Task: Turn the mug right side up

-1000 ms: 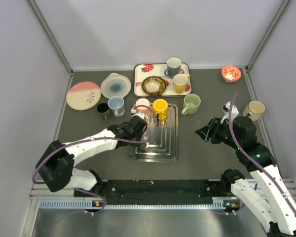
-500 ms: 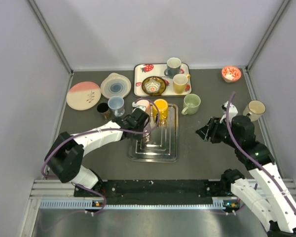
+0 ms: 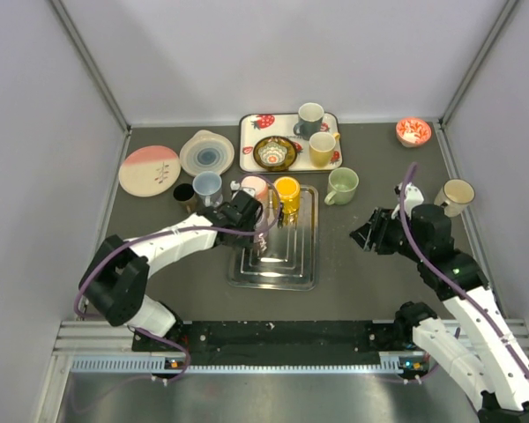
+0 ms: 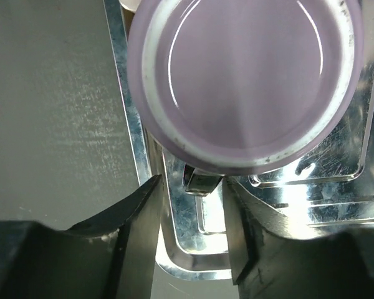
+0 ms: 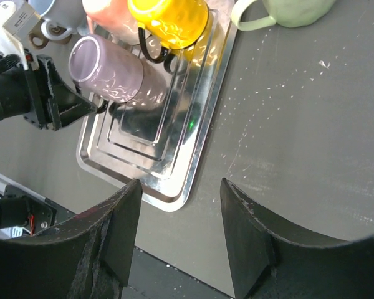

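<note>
L pincer [image 4: 191,187] has advanced toward 12 o'clock, jaws apart, facing base of upside-down lilac mug [image 4: 243,81] on tray [image 4: 128,143]. R pincer [image 5: 181,187] apart, idle. Grasp pending.

The lilac mug [image 4: 243,81] ran off the left wrist view's top edge, its base hiding its body; whether the left gripper [image 4: 190,184] pinched it was unclear; the right wrist view cropped the green mug [image 5: 293,12] and pink mug [image 5: 109,15].
</note>
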`<state>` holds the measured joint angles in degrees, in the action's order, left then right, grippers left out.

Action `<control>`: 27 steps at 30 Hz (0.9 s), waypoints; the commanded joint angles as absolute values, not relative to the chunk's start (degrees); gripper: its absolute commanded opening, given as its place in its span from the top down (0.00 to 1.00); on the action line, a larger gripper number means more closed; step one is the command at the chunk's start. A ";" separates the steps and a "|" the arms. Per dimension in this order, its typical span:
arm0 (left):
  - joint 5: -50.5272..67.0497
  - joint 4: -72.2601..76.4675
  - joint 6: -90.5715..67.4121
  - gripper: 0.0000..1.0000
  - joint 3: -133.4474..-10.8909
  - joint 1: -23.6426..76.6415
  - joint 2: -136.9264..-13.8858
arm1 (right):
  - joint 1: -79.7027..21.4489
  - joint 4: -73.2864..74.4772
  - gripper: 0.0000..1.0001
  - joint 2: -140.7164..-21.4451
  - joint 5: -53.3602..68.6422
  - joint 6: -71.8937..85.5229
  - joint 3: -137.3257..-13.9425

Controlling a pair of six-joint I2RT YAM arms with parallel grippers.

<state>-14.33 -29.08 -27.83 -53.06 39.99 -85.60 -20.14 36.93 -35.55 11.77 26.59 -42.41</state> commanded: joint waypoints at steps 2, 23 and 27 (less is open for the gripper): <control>-12.93 -31.11 -29.00 0.47 -53.18 39.73 -79.55 | -20.74 37.87 0.43 -36.21 6.87 26.63 -44.64; -17.05 -20.74 -38.40 0.43 -38.77 50.54 -54.85 | -27.25 35.78 0.33 -72.84 -15.46 37.52 -61.69; -18.72 -20.65 -41.30 0.41 -36.48 50.62 -50.90 | -27.25 34.54 0.32 -82.58 -17.05 40.42 -67.39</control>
<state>-15.62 -23.53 -37.47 -38.06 50.35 -55.02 -26.63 37.45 -76.36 -12.97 36.18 -61.12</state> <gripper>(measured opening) 0.581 0.678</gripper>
